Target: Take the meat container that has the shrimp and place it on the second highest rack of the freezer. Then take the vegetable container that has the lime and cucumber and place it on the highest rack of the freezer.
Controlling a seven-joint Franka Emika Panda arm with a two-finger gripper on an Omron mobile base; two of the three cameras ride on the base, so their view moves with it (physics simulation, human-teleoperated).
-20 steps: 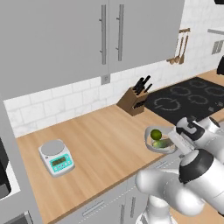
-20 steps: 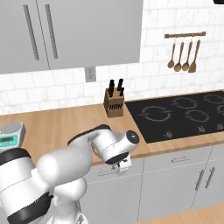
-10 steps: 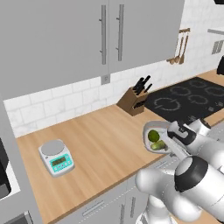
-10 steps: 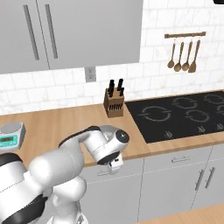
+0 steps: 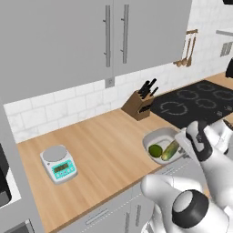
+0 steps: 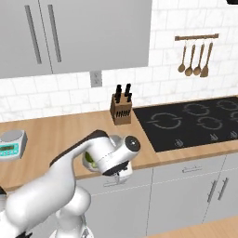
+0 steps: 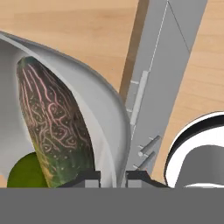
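Observation:
The vegetable container [image 5: 157, 136], a round pale bowl, sits at the counter's front edge with the dark green lime [image 5: 155, 150] and the yellow-green cucumber [image 5: 170, 150] inside. My gripper [image 5: 182, 146] is at the bowl's right rim. In the hand view the gripper [image 7: 113, 177] is shut on that rim, one tip inside the bowl [image 7: 103, 103] and one outside, with the cucumber [image 7: 57, 122] and lime [image 7: 24, 173] close by. From the right base view my arm covers most of the bowl [image 6: 87, 159]. The meat container, shrimp and freezer are out of view.
A knife block [image 5: 139, 105] stands by the wall behind the bowl, next to a black cooktop [image 5: 195, 102]. A small kitchen scale [image 5: 58, 164] sits on the left of the wooden counter [image 5: 104, 145]. Wall cabinets hang overhead; drawers run below the counter edge.
The jaws have stayed at the bowl's rim, and the hand has moved together with the bowl. The bowl has shifted and turned with the hand.

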